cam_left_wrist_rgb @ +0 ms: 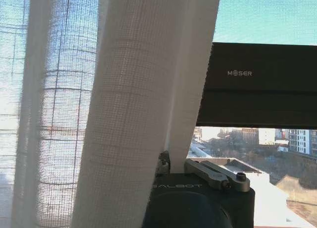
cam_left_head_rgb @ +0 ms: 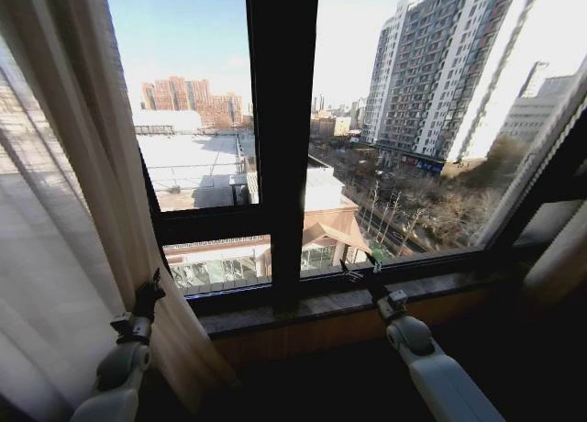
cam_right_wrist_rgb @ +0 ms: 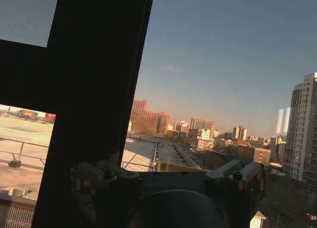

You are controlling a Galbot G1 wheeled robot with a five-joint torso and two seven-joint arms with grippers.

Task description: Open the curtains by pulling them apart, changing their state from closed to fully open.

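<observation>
Beyond the dark window frame (cam_left_head_rgb: 280, 119) the city lies in full sun, and our left tool (cam_left_head_rgb: 147, 298) sits low against the inner edge of the left curtain (cam_left_head_rgb: 83, 211), pinching a fold as far as we can judge, while our right tool (cam_left_head_rgb: 362, 275) hovers spread above the sill (cam_left_head_rgb: 321, 305). With the right curtain (cam_left_head_rgb: 564, 257) bunched at the far edge, we judge the left panel to be the step in hand, needing an outward pull.

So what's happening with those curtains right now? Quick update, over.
Left tool against gathered sheer cream-white pleated curtain. Right tool near dark window frame bar, holding nothing. Window mostly uncovered. Nothing in the way.
</observation>
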